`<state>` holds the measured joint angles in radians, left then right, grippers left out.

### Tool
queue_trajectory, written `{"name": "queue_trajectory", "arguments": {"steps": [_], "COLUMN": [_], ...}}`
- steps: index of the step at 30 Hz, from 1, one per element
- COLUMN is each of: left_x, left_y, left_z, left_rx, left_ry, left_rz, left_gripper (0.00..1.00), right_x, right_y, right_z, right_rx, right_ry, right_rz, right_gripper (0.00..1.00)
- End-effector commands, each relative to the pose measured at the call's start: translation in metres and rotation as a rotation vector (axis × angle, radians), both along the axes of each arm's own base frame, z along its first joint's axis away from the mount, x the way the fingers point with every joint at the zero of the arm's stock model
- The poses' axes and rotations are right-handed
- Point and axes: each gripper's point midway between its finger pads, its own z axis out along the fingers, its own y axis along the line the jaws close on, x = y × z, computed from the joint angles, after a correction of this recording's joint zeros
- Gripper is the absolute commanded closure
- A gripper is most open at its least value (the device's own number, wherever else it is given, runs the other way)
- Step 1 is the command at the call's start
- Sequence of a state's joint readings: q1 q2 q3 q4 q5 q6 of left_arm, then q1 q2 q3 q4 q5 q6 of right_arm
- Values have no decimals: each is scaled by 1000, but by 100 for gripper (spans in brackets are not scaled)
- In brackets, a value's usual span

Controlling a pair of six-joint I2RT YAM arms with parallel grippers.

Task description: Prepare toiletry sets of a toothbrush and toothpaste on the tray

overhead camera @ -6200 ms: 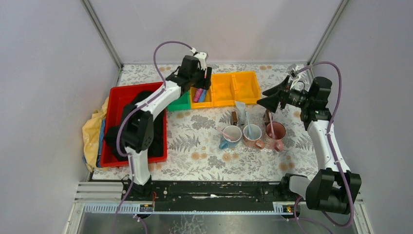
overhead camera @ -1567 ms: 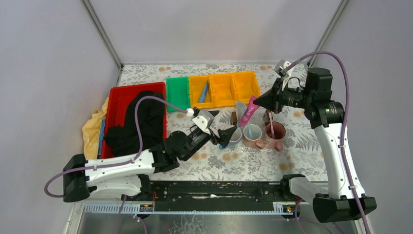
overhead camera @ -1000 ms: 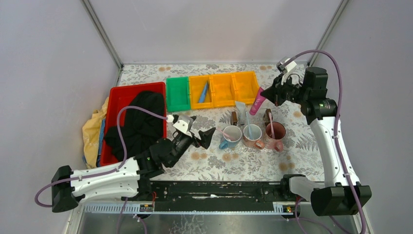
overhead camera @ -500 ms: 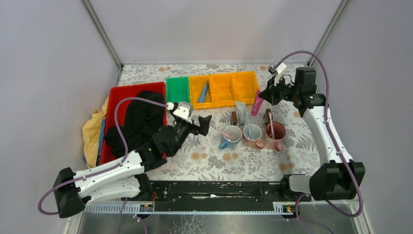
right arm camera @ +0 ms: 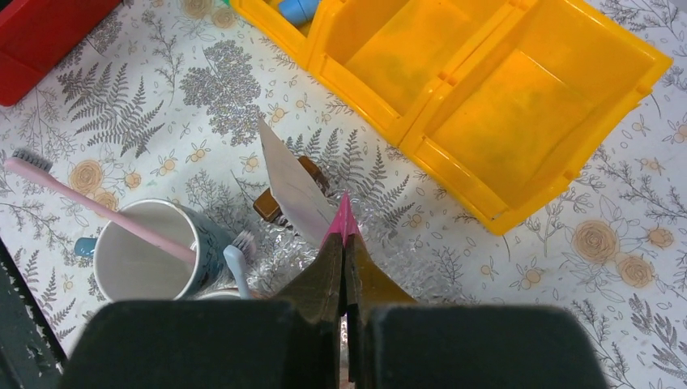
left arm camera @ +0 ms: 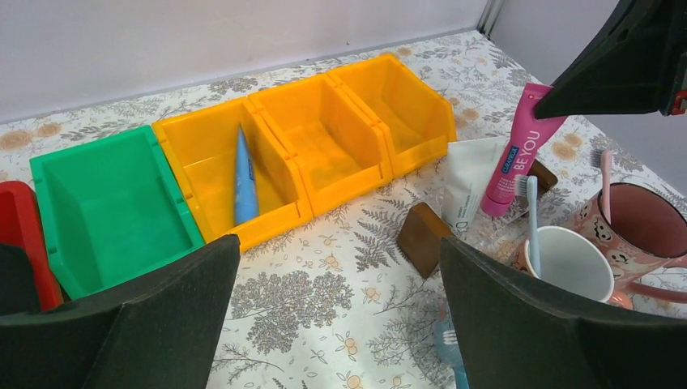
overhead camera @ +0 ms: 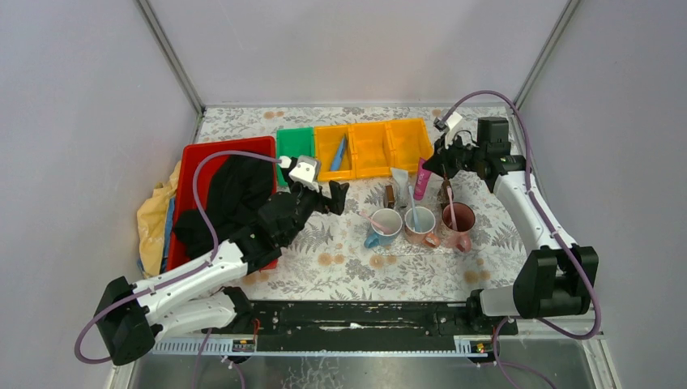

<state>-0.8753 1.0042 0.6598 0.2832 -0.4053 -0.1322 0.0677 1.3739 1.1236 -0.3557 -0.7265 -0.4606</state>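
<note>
Your right gripper [overhead camera: 425, 163] clamps magenta-pink squeeze toothpaste tube [left arm camera: 518, 150] upright beside flat white toothpaste tube [left arm camera: 467, 190], behind three mugs [overhead camera: 386, 224], one thin plastic toothbrush [right arm camera: 81, 203] in each. Third tube, blue [left arm camera: 244, 174], lies in yellow plastic bin [left arm camera: 267, 220]. Your left gripper [overhead camera: 338, 194] hovers nearby, jaws spread, empty.

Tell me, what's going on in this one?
The right gripper is shut on the magenta-pink toothpaste tube, holding it upright beside the white tube behind the three mugs. Each mug has a toothbrush in it. The left gripper hangs open and empty near the bins; the blue tube lies in a yellow bin.
</note>
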Motion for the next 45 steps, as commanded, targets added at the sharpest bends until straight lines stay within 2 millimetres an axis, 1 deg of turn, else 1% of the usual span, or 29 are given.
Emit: {"name": "queue_trajectory", "arguments": {"steps": [1,5,9,16,22,26,29,31,35,39,42,45], "left_x": [3,2,2,1,2,2,2,2,2,3,3,2], "left_y": [-2,1,4,5,4,3,1,1,2,0,0,-2], "left_z": [19,17,16,15,17,16,17,16,17,19,20,21], "left_rx": [-65,-74,-77,-83,-85,-84,-87,-86,-87,-85,-85,-90], "left_ry": [-20,-15,-13,-9,-7,-4,-3,0,0,-1,-2,-1], "left_rz": [-17,-21,-18,-21,-23,-28,-32,-31,-31,-35,-39,-44], "left_gripper": [0,0,0,0,0,0,0,0,0,0,0,0], "right_x": [8,15,19,17,19,14,5,2,2,-10,-20,-20], "right_y": [6,2,1,0,-7,-5,2,2,-2,5,9,10], "right_z": [8,2,0,-3,9,9,0,-4,6,13,15,9], "right_rx": [-3,-24,-34,-66,-97,-90,-78,-88,-108,-91,-77,-70], "right_ry": [-74,-83,-94,-114,-155,-145,-116,-110,-146,-133,-126,-120], "right_rz": [23,-15,-36,-31,-63,-41,21,28,18,86,131,130], "right_gripper": [98,97,97,97,97,98,97,98,98,98,99,99]}}
